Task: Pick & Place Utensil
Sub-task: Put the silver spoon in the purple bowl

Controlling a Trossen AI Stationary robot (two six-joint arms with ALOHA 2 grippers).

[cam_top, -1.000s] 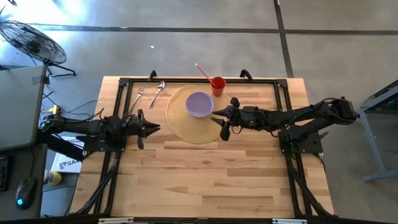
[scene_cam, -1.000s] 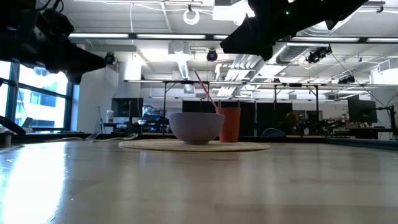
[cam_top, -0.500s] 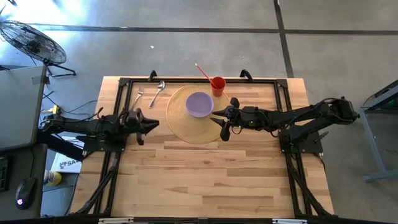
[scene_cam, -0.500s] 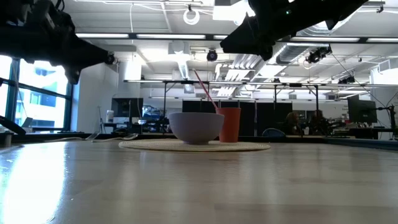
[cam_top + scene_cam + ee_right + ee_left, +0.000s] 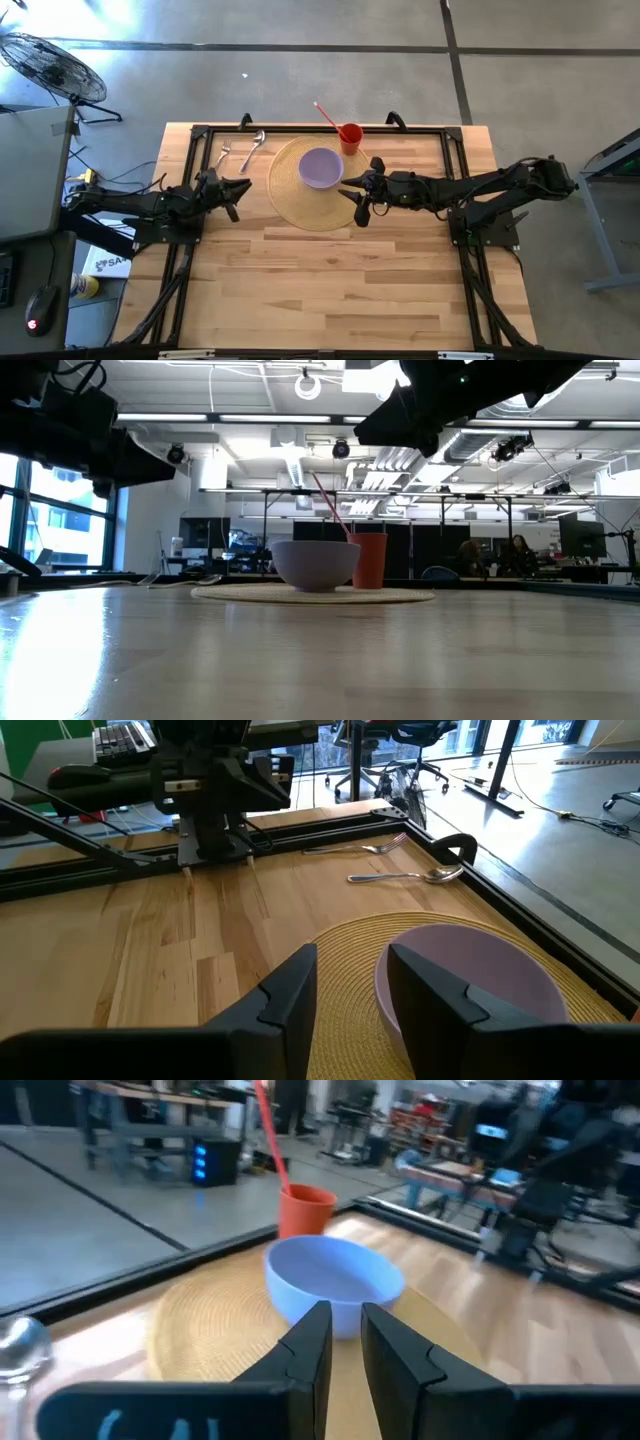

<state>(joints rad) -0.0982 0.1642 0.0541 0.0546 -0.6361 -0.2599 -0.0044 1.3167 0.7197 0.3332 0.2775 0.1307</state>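
A metal spoon (image 5: 252, 150) and a fork (image 5: 222, 155) lie flat side by side near the table's far-left corner, also seen as the spoon (image 5: 405, 876) and fork (image 5: 360, 847) in the right wrist view. My left gripper (image 5: 246, 186) hovers just nearer than them, pointing at the purple bowl (image 5: 333, 1280). Its fingers (image 5: 345, 1320) are a narrow gap apart and hold nothing. My right gripper (image 5: 350, 192) hangs open and empty over the right edge of the round woven mat (image 5: 300, 200), with the same gripper (image 5: 350, 970) facing the bowl (image 5: 470, 975).
The bowl (image 5: 320, 167) sits on the mat's far half. A red cup (image 5: 349, 135) with a pink straw stands at the mat's far-right edge. A black frame runs round the table. The near half of the wooden table (image 5: 330, 290) is bare wood.
My left gripper has moved toward the table's far edge and turned slightly toward the far right, closer to the spoon and fork. Nothing on the table has moved.
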